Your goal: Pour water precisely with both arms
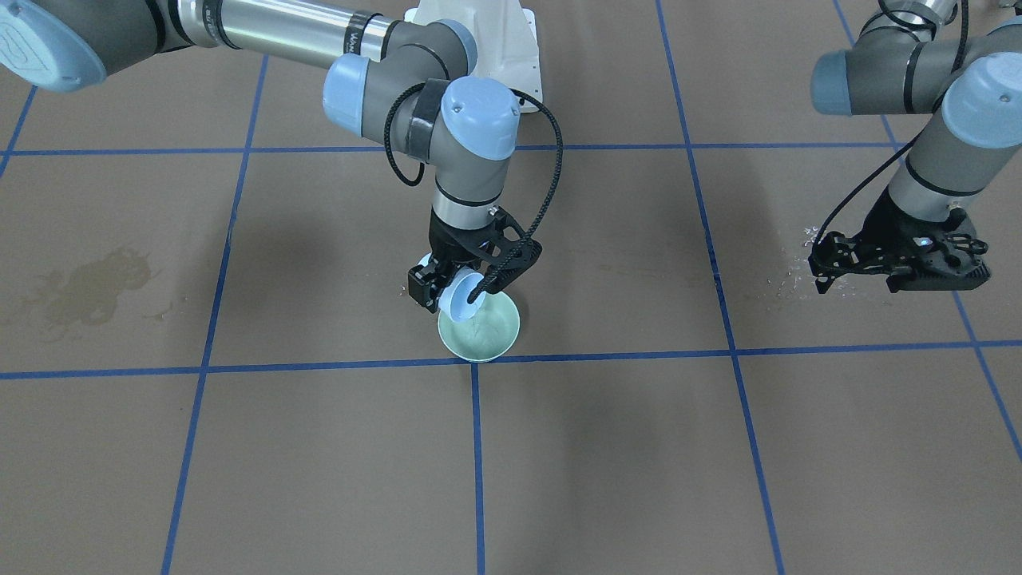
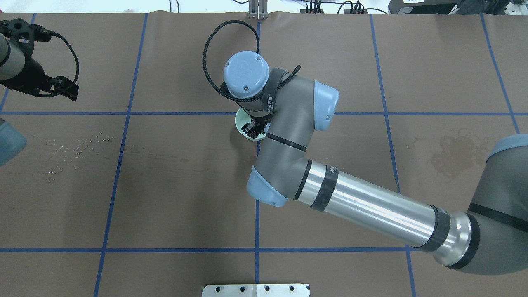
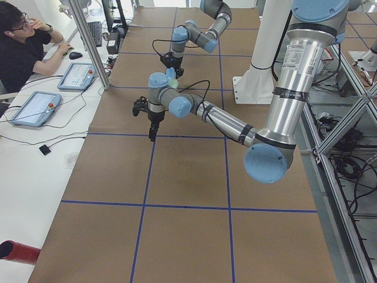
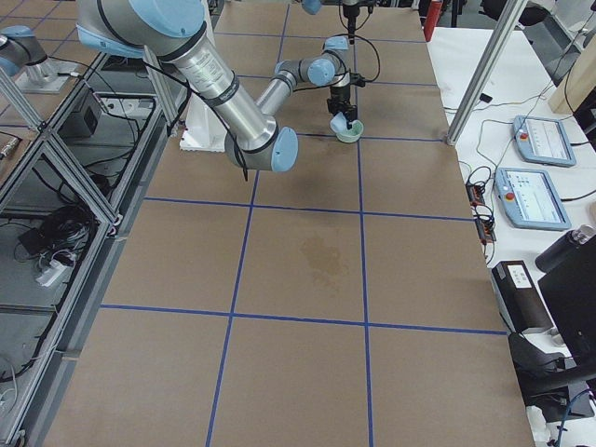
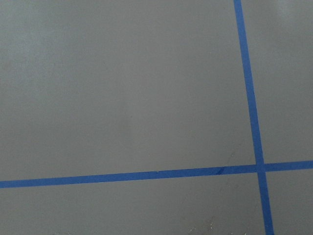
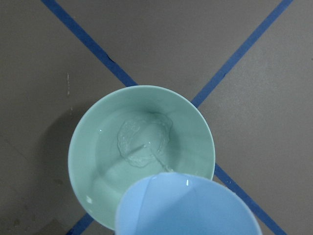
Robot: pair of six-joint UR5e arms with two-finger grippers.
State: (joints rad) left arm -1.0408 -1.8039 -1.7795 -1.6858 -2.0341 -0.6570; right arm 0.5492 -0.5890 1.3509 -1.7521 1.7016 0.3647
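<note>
My right gripper (image 1: 457, 289) is clamped across the wall of the cup (image 1: 463, 303), which is tipped mouth-down over the robot-side rim of the bowl (image 1: 499, 339). A thin thread of water (image 6: 144, 139) drops from the cup's lip into a shallow puddle at the bowl's centre. The cup looks light, smooth and thin-walled, so I judge a firm mid-body hold better than a hard squeeze, which could flex it and jolt the stream. So little water will answer to the slightest change of tilt. The bowl looks glazed and stands unheld, so a nudge might slide it. My left gripper (image 1: 821, 275) hangs well away from the bowl over scattered droplets (image 1: 786, 275), carrying nothing. Whether its jaws are parted I cannot tell.
</note>
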